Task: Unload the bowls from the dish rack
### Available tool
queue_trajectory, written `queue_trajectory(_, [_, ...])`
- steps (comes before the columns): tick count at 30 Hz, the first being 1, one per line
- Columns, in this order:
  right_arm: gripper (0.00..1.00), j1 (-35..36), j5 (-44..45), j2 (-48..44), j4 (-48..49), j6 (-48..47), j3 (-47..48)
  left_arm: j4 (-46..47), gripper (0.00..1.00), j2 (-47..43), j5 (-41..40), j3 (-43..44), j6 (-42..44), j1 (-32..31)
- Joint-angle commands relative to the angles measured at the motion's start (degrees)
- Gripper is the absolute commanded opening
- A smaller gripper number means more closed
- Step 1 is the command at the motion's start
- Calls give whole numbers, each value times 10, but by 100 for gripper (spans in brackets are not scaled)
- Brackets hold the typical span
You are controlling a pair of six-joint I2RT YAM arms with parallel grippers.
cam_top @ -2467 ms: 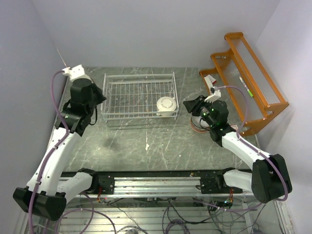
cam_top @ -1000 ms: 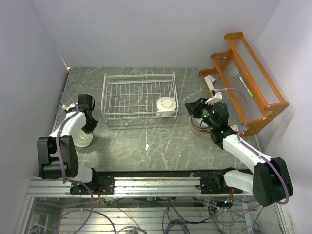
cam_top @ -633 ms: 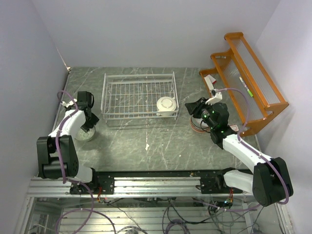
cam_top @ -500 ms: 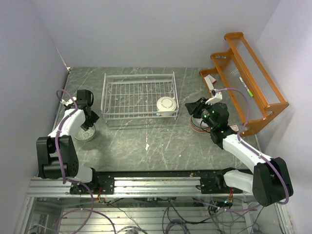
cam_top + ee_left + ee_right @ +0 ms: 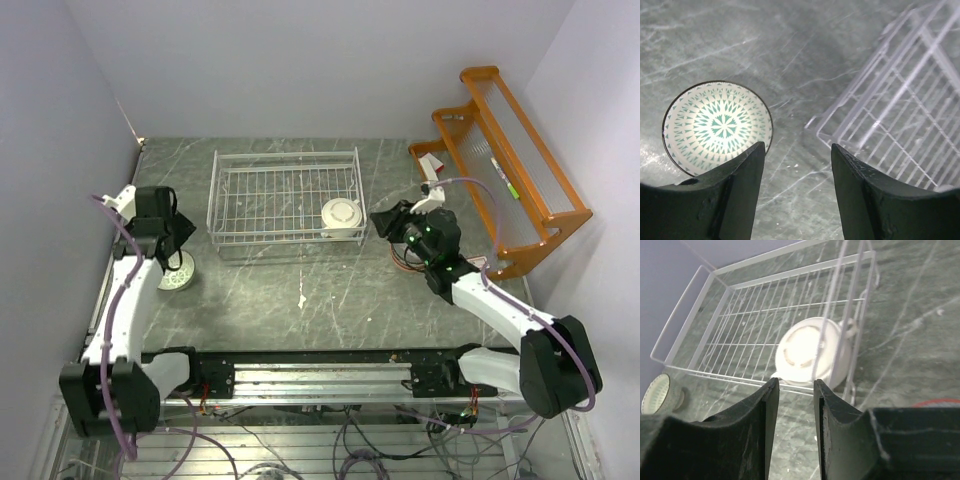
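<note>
Your left gripper (image 5: 797,150) hangs over the table (image 5: 300,300) between a patterned bowl (image 5: 717,125) and the near left corner of the dish rack (image 5: 900,115). Its jaws stand wide apart with nothing between them. That bowl sits upright on the table just left of the rack, apart from the wires, its white-and-green star pattern facing up. Your right gripper (image 5: 796,387) points at the rack's near right corner from outside. Its jaws are only narrowly parted and hold nothing. Through the wires you see one cream bowl (image 5: 810,355) inside the rack, upside down, tucked against that near right corner, with a small handle toward the side wall. In the top view it is the only bowl in the rack (image 5: 285,195). A red-rimmed bowl (image 5: 400,258) lies on the table under your right arm; how many are stacked there cannot be told. The orange shelf rack (image 5: 510,170) stands at the far right.
</note>
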Motion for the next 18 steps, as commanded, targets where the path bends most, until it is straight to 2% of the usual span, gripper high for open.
queue_trajectory(1, [35, 63, 66, 29, -16, -47, 57, 48, 66, -81, 35, -28, 36, 8])
queue_trajectory(5, [40, 152, 153, 72, -52, -94, 120, 76, 65, -132, 57, -45, 70, 8])
queue_trajectory(7, [48, 177, 182, 100, -66, -113, 150, 82, 66, -144, 76, -48, 78, 9])
queue_trajectory(11, [64, 187, 213, 184, -118, -145, 240, 83, 67, -149, 102, -52, 88, 8])
queue_trajectory(14, [76, 188, 248, 251, -190, -155, 330, 73, 70, -151, 89, -57, 85, 8])
queue_trajectory(18, [82, 186, 281, 327, -295, -140, 434, 67, 76, -148, 80, -58, 81, 9])
